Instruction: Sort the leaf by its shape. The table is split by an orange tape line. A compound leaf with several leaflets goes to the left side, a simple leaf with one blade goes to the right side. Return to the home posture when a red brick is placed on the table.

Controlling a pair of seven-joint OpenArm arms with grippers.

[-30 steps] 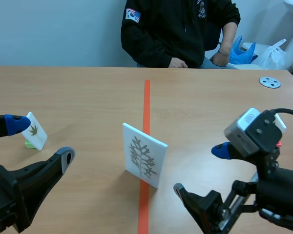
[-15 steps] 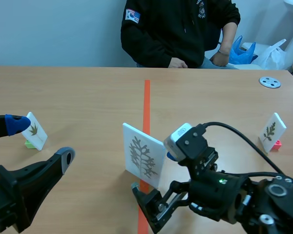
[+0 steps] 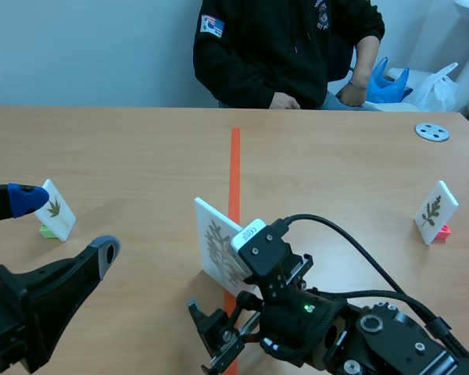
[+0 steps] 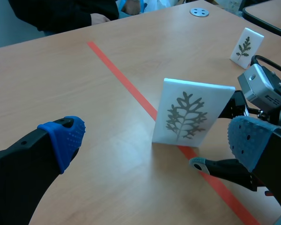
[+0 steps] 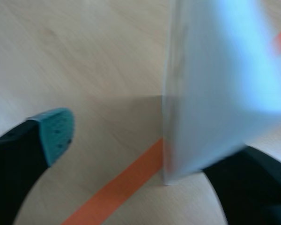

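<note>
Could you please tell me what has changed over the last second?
The right gripper swept in from the right side toward the tape line and now straddles the large leaf card, fingers open, one on each side. The card seems unmoved; the left arm and the small left card kept their places.

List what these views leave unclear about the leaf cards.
Large white card with a branching leaf print: scene view, the right arm's wrist camera covers part.
Right wrist view: that card is blurred, print unseen.
Small white card on a pink base: scene view, leaflets too small to count.
</note>
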